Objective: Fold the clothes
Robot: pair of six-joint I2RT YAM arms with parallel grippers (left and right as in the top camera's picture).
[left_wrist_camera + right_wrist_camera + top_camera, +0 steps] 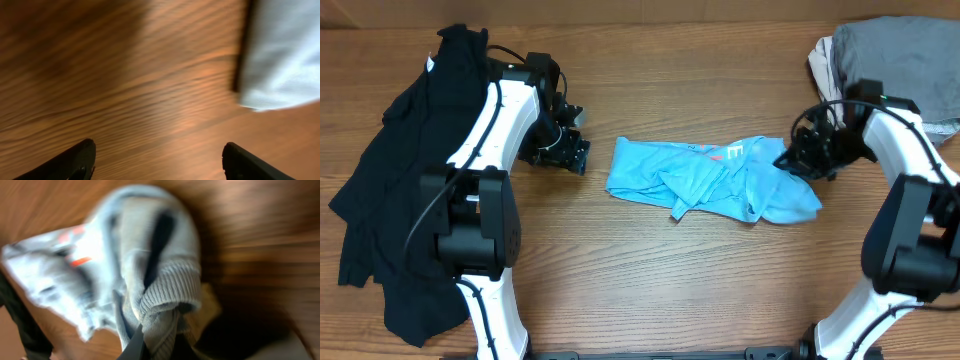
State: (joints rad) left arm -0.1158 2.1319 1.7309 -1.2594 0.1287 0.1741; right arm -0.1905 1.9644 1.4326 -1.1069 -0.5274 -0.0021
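The right gripper (150,342) pinches only the blue shirt's (710,180) ribbed hem — a thin hold that may slip — while the left gripper (157,160), jaws spread, holds nothing.

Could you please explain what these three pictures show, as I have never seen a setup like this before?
These are two robot arms at a wooden table, each ending in a two-finger gripper. One picture looks down from above; the other two come from small cameras on the wrists.

On the table lies a crumpled light blue T-shirt, a black garment on the left and a grey one at the top right.

The right gripper is shut on the blue shirt's edge; its wrist camera shows ribbed fabric pinched between the fingers. The left gripper is open over bare wood beside the shirt, holding nothing.
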